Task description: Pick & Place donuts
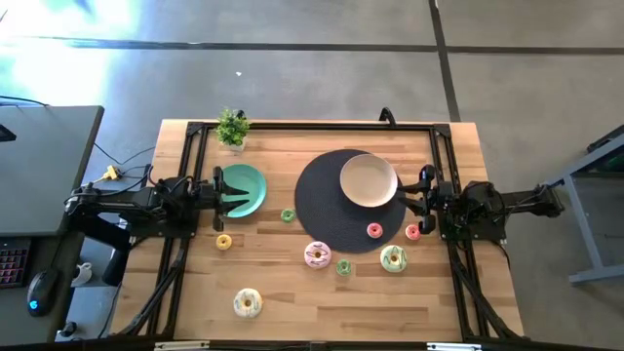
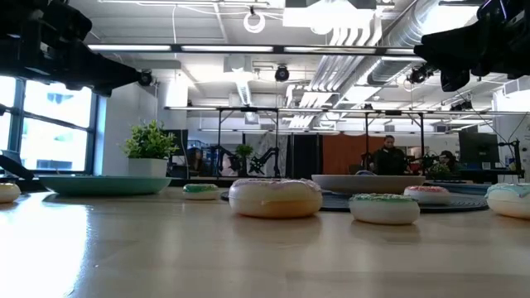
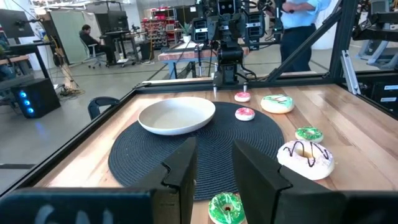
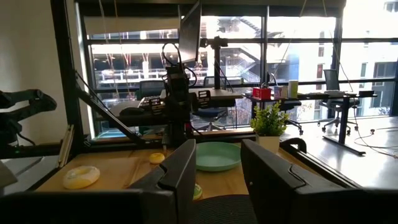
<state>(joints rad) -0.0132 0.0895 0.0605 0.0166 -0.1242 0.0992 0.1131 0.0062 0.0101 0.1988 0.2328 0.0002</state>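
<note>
Several toy donuts lie flat on the wooden table: a small green one (image 1: 288,215), a small yellow one (image 1: 224,242), a large pink-and-white one (image 1: 317,255), a small green one (image 1: 343,266), a small red one (image 1: 374,230) on the mat, a small pink one (image 1: 412,232), a large green-and-white one (image 1: 394,258) and a large yellow one (image 1: 248,303). My left gripper (image 1: 222,190) (image 3: 214,174) hangs open above the teal plate. My right gripper (image 1: 419,191) (image 4: 217,174) hangs open above the table beside the mat's right edge. Both are raised and hold nothing.
A beige plate (image 1: 368,179) sits on a dark round mat (image 1: 327,210) at the table's middle. A teal plate (image 1: 246,189) lies left of it. A small potted plant (image 1: 232,127) stands at the far edge. Black frame rails (image 1: 195,156) run along both sides.
</note>
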